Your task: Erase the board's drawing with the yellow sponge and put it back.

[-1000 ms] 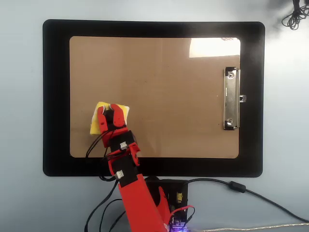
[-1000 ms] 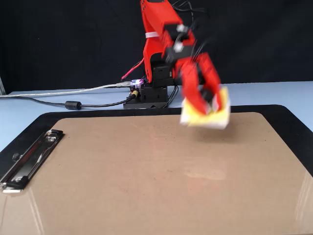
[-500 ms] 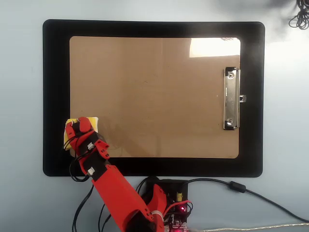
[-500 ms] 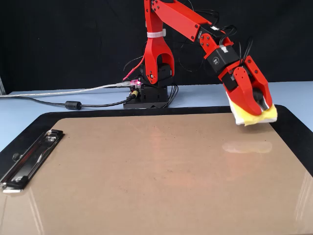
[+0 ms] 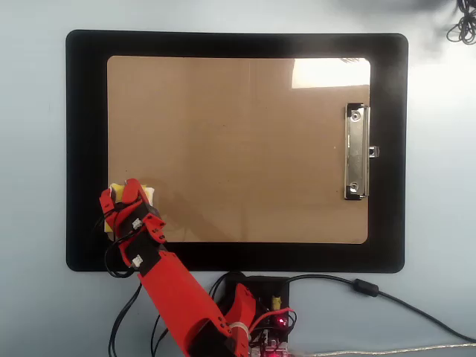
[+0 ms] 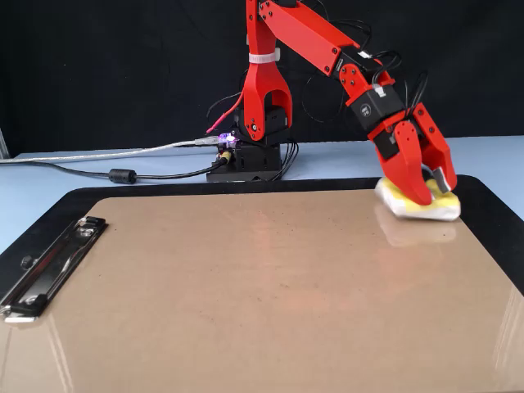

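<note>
The brown board (image 5: 238, 149) lies on a black mat (image 5: 85, 149), its silver clip (image 5: 357, 152) at the right in the overhead view. No drawing shows on the board in either view. The yellow sponge (image 5: 149, 194) rests on the board's near-left corner in the overhead view, and at the far right of the board (image 6: 246, 286) in the fixed view (image 6: 407, 205). My red gripper (image 5: 128, 190) comes down on the sponge from above. Its fingers (image 6: 430, 190) close around the sponge, which looks squeezed and is partly hidden under them.
The arm's base (image 6: 254, 155) with its wiring stands just past the mat's edge (image 6: 491, 205). A cable with a ferrite bead (image 6: 123, 174) runs off across the pale blue table. The clip (image 6: 49, 266) lies flat at the board's left in the fixed view. Black cables (image 5: 462, 26) lie at the overhead view's top right.
</note>
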You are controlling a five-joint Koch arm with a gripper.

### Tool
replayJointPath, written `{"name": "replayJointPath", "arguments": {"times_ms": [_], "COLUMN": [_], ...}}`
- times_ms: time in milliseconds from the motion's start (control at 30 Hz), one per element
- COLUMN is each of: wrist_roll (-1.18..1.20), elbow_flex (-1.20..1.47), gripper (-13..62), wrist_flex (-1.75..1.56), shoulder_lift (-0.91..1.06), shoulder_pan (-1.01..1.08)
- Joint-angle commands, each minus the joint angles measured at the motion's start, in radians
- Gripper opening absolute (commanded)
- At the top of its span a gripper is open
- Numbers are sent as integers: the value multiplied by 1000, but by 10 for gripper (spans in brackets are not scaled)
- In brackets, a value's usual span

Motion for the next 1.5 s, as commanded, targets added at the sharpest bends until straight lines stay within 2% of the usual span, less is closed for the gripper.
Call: {"name": "replayJointPath", "arguments": {"times_ms": [0,167,300,367,467,567,733,900,1233,1467], "wrist_roll": [-34,-149,-169,-156,0,273,569,586,574,580], "elbow_flex": [-43,-54,-190,-322,-483,-466,-117,305,535,541], "gripper": [330,329,328,330,330,328,329,330,345,343], "wrist_flex": [-38,44,462,808,1255,1425,1292,1177,1232,1236], "shoulder_lift": [17,123,247,276,275,291,466,784,772,772], "shoulder_pan": [-17,-9,14,81,244,468,793,822,845,847]}}
